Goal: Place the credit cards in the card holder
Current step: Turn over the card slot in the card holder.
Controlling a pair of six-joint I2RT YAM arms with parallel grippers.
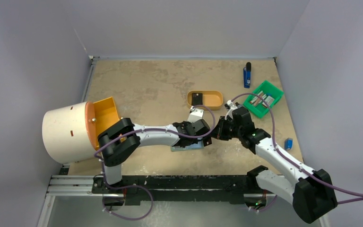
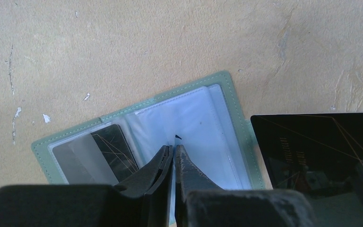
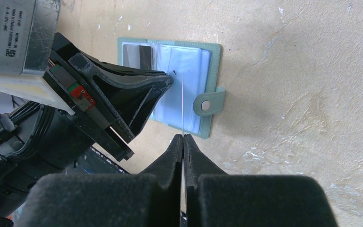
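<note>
— Where is the holder found?

— The holder (image 2: 189,113) is laid open and flat on the counter (image 2: 123,47), near its middle, with the clear sleeves turned upward. Its snap tab (image 3: 208,105) is folded in from one edge.

— How are the left fingers placed against it?

— The left fingers (image 2: 156,170) are set over the sleeves, with the tips at about the holder's middle. They are drawn almost together, and only a slit is left between them. Whether a sleeve leaf is caught in that slit cannot be told.

— And the right fingers?

— The right fingers (image 3: 168,161) are closed on a black card (image 2: 316,151), which is gripped by one edge. The card is held up just beside the holder's tab side. From the right wrist it is seen edge-on, as a thin line over the sleeves, close to the left fingertips.

— Is anything lodged in the holder?

— A second card (image 2: 116,149), also dark, is seen tucked in a sleeve on the half away from the tab.
</note>
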